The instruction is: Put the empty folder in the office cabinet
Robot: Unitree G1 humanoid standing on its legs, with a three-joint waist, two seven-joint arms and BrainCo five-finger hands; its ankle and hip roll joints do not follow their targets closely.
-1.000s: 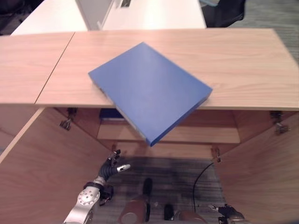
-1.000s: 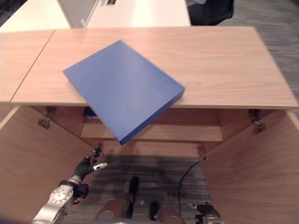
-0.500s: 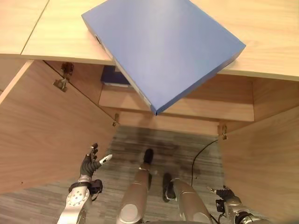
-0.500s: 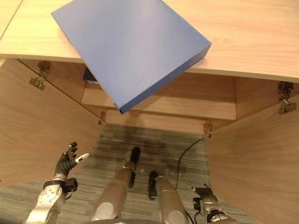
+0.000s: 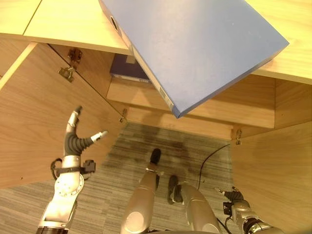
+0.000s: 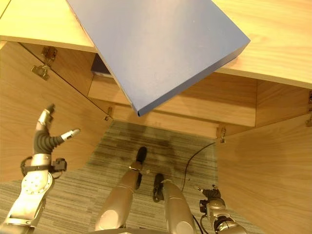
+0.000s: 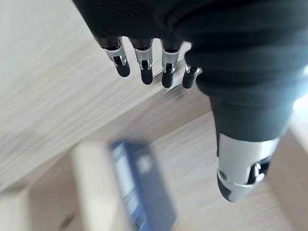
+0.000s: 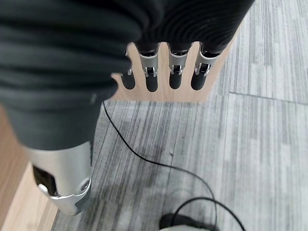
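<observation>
While the blue folder [image 5: 195, 44] overhangs the wooden cabinet top [image 5: 63, 24], both hands [image 5: 73, 141] [image 5: 233, 196] hang spread above grey carpet [image 5: 107, 195].

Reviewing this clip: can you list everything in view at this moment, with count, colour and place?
folder: one, blue, flat on the cabinet top, one corner overhanging the front edge.
second folder: one, dark blue, on the shelf inside the cabinet.
cabinet: one, light wood, both doors swung open.
floor: grey striped carpet in front of the cabinet.
left hand: one, raised beside the left door, fingers straight, holding nothing.
right hand: one, low by the right door, fingers straight, holding nothing.
</observation>
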